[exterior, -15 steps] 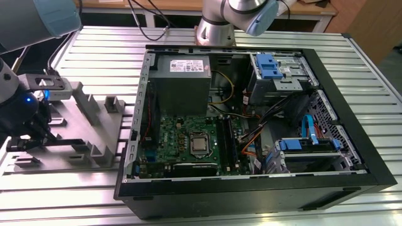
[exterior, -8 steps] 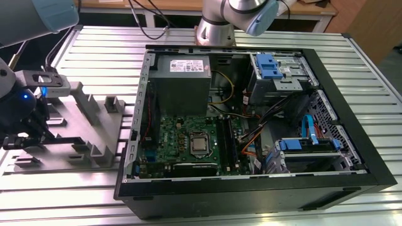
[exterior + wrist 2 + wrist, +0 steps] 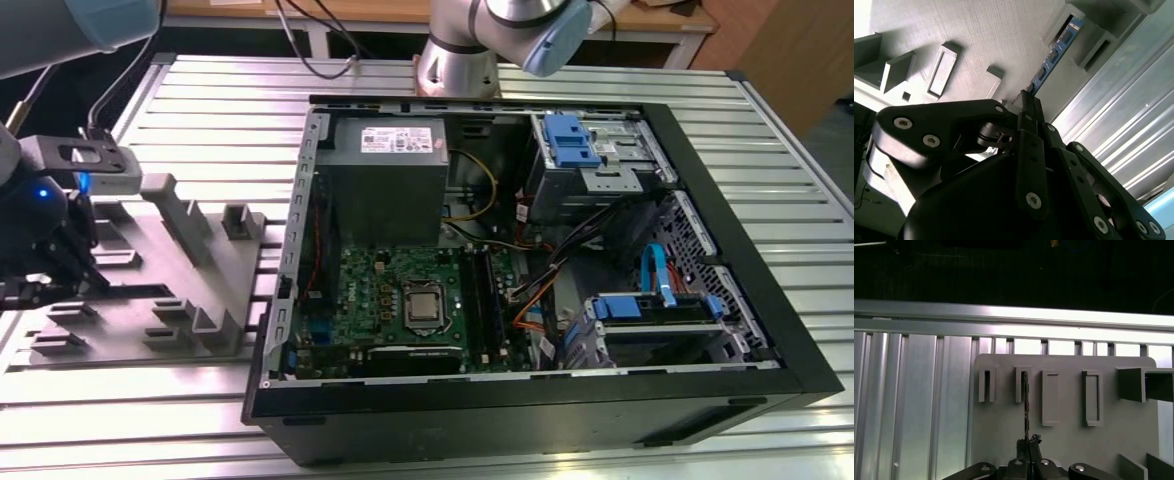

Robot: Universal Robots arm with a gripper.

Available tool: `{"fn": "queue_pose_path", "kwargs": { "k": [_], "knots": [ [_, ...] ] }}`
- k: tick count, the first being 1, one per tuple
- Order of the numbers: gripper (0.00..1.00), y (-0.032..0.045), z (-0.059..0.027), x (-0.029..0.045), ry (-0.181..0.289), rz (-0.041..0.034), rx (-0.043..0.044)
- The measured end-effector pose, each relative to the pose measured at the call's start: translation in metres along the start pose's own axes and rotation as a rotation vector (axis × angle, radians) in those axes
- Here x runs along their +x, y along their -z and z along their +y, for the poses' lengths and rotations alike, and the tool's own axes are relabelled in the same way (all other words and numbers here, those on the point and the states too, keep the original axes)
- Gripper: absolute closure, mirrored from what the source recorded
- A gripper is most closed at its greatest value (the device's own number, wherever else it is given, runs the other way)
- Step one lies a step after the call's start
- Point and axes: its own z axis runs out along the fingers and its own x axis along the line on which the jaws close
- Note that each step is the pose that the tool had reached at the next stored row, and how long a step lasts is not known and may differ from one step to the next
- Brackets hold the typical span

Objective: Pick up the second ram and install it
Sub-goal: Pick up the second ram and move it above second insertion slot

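The second ram (image 3: 1056,53) is a thin blue-green strip with small black chips, held on edge just above a slot of the grey holder (image 3: 979,35). In the first wrist view the second ram (image 3: 1026,405) appears edge-on, running from over a holder slot down to the fingers. My gripper (image 3: 1027,100) is shut on the strip's near end, its black fingertips (image 3: 1030,456) pressed together around it. In the exterior view my gripper (image 3: 54,282) hangs low over the grey holder (image 3: 160,290), at that view's left, beside the open computer case (image 3: 694,200).
The case lies open on a ribbed metal table (image 3: 214,100). Inside are a green motherboard (image 3: 394,300) with long black slots (image 3: 489,300), a grey power supply (image 3: 387,150), cables and blue-tabbed drive bays (image 3: 567,140). The holder has raised posts (image 3: 180,215).
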Motion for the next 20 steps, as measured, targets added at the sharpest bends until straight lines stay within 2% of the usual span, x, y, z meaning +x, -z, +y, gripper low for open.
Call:
{"fn": "queue_pose_path", "kwargs": {
  "k": [13, 20],
  "knots": [
    [0.89, 0.0225, 0.0010, -0.0012, -0.002, -0.0001, 0.0010],
    [0.89, 0.0357, 0.0017, -0.0020, -0.003, 0.0034, 0.0020]
  ]
}}
